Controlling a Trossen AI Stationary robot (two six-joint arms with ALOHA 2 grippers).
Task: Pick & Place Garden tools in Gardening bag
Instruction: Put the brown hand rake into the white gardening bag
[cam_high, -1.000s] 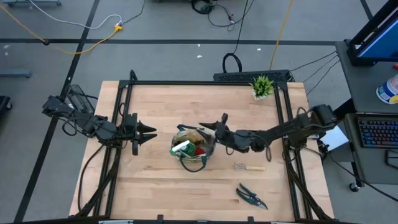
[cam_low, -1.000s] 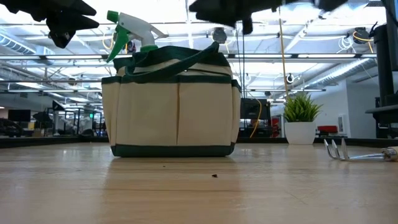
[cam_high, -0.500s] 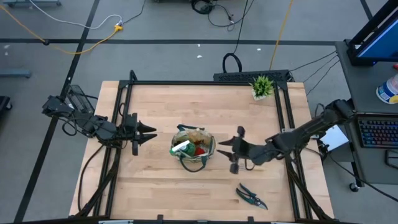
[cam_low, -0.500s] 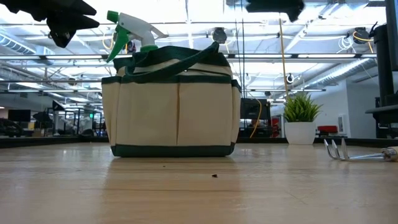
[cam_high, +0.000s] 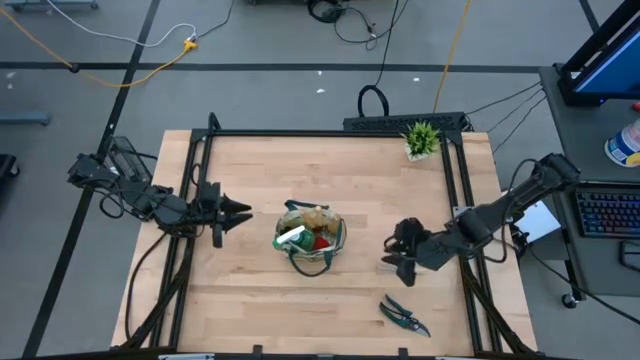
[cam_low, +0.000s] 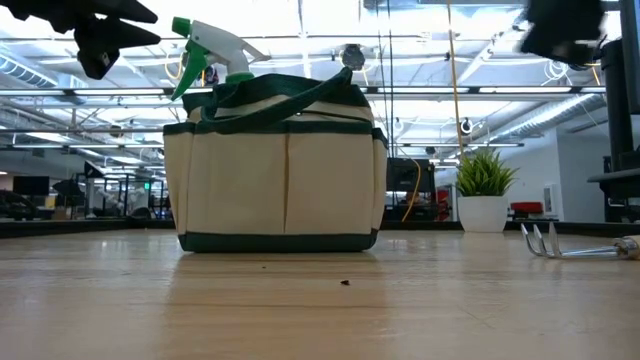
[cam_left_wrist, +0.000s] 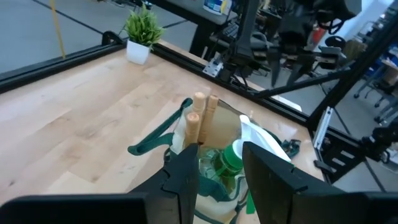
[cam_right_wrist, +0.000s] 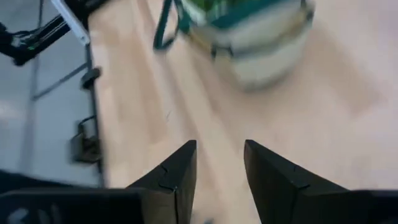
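The khaki gardening bag with dark green trim stands on its base at the table's middle. Wooden tool handles and a green-and-white spray bottle stick out of its top, with a red item inside. My left gripper hovers open to the bag's left, pointing at it. My right gripper hovers open to the bag's right, above the table, with nothing between its fingers. A small rake lies flat on the table below it. Dark pruning shears lie near the front edge.
A small potted green plant stands at the table's far right corner. A black frame rail runs along the table's edges. Bare wood lies between the bag and the near edge.
My right gripper has drawn back from above the bag toward the table's right edge and a little toward the near edge, rolling its wrist and tipping as it went. It now hangs over the rake's place. The bag and the tools on the table have stayed put.
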